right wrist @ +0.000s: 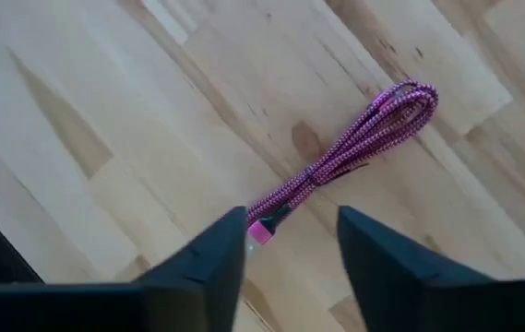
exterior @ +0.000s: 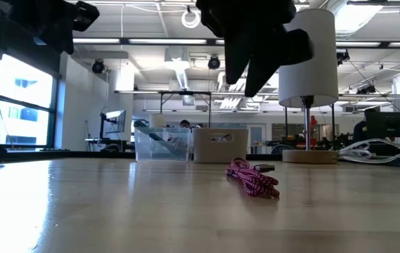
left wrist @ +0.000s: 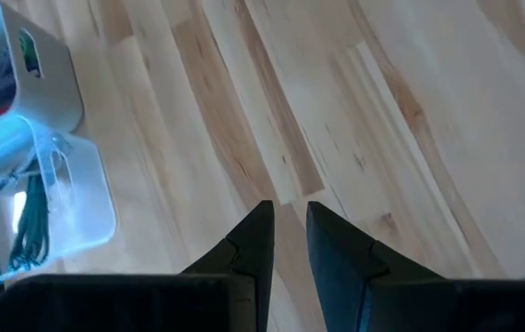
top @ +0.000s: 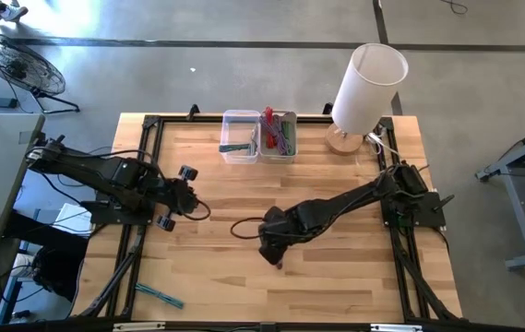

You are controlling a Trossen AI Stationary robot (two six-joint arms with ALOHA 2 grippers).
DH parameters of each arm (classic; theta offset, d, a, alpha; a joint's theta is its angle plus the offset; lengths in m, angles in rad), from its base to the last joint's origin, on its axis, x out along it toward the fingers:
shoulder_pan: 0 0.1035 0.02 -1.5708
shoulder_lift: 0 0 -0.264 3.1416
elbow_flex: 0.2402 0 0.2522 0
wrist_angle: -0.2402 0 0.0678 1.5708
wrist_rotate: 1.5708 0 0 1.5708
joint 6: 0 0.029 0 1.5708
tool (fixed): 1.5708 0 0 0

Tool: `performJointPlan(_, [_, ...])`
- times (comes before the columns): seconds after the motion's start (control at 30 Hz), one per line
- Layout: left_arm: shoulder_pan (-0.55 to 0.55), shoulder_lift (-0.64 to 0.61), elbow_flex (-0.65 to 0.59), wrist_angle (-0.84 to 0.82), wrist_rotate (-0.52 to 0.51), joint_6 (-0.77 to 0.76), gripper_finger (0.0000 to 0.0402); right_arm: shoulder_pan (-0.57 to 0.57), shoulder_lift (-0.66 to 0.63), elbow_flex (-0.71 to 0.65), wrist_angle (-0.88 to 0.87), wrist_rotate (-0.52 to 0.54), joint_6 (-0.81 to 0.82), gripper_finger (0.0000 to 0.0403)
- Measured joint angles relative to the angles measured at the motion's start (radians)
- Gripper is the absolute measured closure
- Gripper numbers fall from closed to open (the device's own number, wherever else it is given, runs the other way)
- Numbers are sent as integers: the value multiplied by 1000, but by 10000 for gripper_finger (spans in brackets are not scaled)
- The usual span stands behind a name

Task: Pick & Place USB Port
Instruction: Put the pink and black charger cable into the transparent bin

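A pink braided USB cable [right wrist: 350, 152], bundled in a loop, lies flat on the wood table; it also shows in the low view [exterior: 254, 177] and peeks out beside the gripper in the high view [top: 280, 266]. My right gripper [right wrist: 290, 231] is open and hangs above the cable's connector end, well clear of the table [exterior: 256, 42] at the table's middle [top: 273, 254]. My left gripper [left wrist: 288, 217] waits over the table's left part [top: 191, 196], its fingers only a narrow gap apart, holding nothing.
Two small bins stand at the far edge: a clear one [top: 240, 136] holding a green cable and a second one [top: 279, 136] with pink and green cables. A white lamp [top: 368, 85] stands far right. A teal cable [top: 159, 295] lies near-left.
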Motion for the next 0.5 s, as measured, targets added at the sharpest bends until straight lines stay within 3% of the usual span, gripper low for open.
performJointPlan(0.23, [0, -9, -1, 0, 7, 32, 338, 24, 41, 0, 11, -6, 71, 164])
performJointPlan(0.5, [0, -28, -1, 5, 25, 41, 338, 34, 62, 0, 14, -6, 192, 155])
